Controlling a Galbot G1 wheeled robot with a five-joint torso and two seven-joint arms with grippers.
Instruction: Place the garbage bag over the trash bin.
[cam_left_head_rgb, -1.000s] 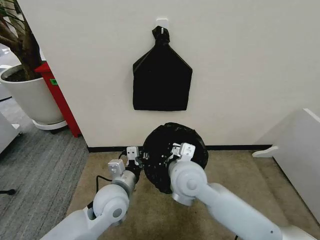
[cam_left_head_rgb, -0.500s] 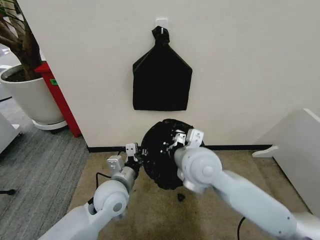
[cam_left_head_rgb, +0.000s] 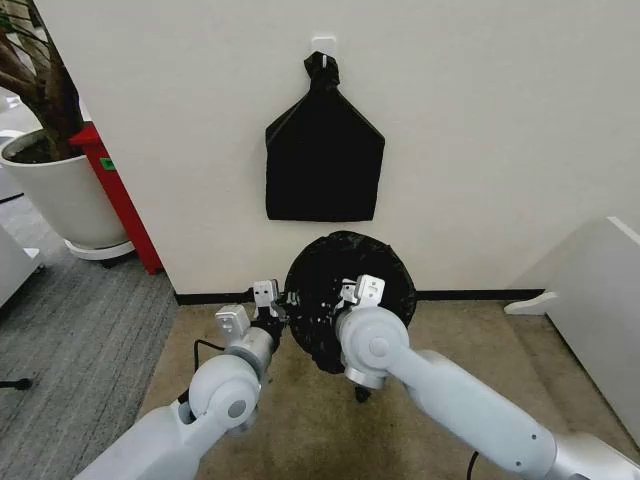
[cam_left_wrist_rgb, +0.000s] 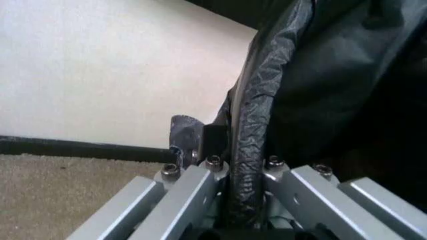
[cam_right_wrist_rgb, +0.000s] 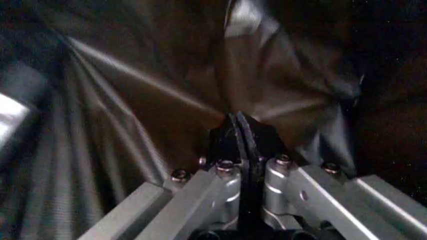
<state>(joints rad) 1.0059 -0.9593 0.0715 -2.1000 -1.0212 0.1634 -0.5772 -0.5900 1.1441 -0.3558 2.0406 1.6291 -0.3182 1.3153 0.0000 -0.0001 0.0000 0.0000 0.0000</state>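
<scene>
Low in the middle of the frame, both arms hold the garbage bag (cam_left_head_rgb: 345, 290) stretched into a round black mouth against the wall. The left gripper (cam_left_head_rgb: 272, 304) has its jaws clenched on the bag's left edge; the right gripper (cam_left_head_rgb: 350, 300) pinches a fold inside, spreading it for fitting. Since half a second ago, the right arm has moved slightly higher and leftward, and the bag looks rounder.

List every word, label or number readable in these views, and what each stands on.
No text is readable anywhere.
Green label on the red object: too small to read.
Garbage bag, held by left pincer and right pincer: no print visible.
</scene>
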